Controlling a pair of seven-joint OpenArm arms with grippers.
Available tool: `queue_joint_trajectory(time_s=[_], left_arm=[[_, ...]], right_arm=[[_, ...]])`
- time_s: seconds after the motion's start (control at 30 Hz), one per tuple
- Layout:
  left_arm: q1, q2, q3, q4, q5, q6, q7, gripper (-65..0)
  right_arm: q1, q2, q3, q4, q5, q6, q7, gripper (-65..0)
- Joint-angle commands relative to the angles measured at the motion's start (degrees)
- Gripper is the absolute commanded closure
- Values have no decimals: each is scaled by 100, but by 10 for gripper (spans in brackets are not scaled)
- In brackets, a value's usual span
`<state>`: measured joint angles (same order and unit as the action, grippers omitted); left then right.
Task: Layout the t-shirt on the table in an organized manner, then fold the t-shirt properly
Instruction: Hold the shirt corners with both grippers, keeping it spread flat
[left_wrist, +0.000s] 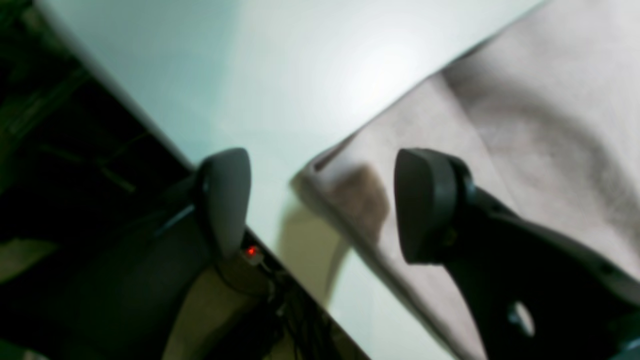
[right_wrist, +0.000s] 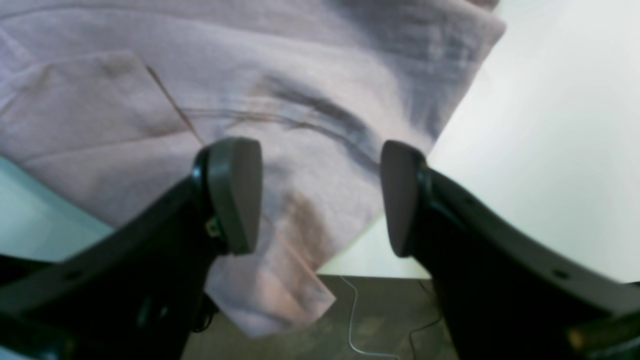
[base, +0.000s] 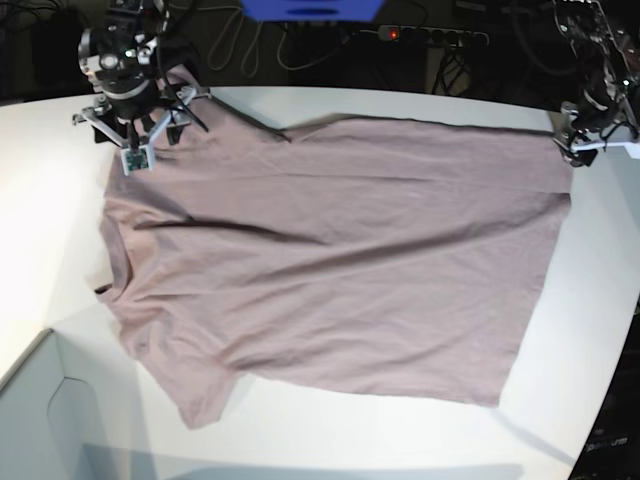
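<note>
The dusty mauve t-shirt (base: 330, 250) lies spread flat on the white table (base: 40, 200), collar end at the left and hem at the right. My right gripper (base: 135, 140) is at the far left sleeve. In the right wrist view it (right_wrist: 317, 197) is open, and the sleeve cloth (right_wrist: 250, 75) lies between the fingers and hangs over the table (right_wrist: 550, 150) edge. My left gripper (base: 585, 145) is at the far hem corner. In the left wrist view it (left_wrist: 325, 205) is open, with the shirt's corner (left_wrist: 550, 125) between the fingers on the table (left_wrist: 275, 75).
A pale grey-blue box corner (base: 40, 420) sits at the front left. A blue object (base: 310, 8) and a power strip (base: 430, 36) lie behind the table's far edge. Cables (right_wrist: 355, 320) lie on the floor below the edge.
</note>
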<state>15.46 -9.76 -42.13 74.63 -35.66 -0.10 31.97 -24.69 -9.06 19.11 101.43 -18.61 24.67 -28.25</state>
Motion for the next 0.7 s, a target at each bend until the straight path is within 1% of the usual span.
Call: queue_joint_trajectory(time_s=[0.0,0.07,0.2,0.23,0.27,0.37,0.47,0.53,0.57,0.6,0.63,0.67], left_arm=[[-21,-83,-20,-39,-8,23,17,-435],[-83,-127,-11,-153,-8,14,17,-435],[-74,-250,428,-267,-8,14,8,-433],[-56,-277,516,-267,-8,14,-10,-423],[-56,-286,569,-267,-8,14,-10,-397],[-56,-286,595,-267,-25,14,-19,-288],[-74,-268,604,-259,-16,14,-19,-205],[-74,-259,604,-250,-34,14,-19,-148],[-74,-259,604,-250,-34,14,-10,-106],[-74,-259,604,-250,-34,14,8,-46],[-74,-259,604,-250,-34,14,8,0],[-56,-268,604,-250,-34,14,17,0]], right_arm=[[-59,6,18,130,28,26,104,-373],[-85,6,18,174,28,26,104,-373],[-199,6,-17,253,37,26,104,-375],[-217,6,-26,306,37,26,104,-376],[-261,6,-26,358,37,26,104,-377],[-393,6,-34,534,37,26,104,-377],[-437,6,-52,561,37,193,104,-377],[-419,6,-17,508,37,228,104,-377],[-419,6,-8,455,37,228,104,-377],[-402,6,-8,394,37,228,104,-377],[-393,6,9,350,37,228,104,-377],[-384,6,80,297,37,228,104,-377]])
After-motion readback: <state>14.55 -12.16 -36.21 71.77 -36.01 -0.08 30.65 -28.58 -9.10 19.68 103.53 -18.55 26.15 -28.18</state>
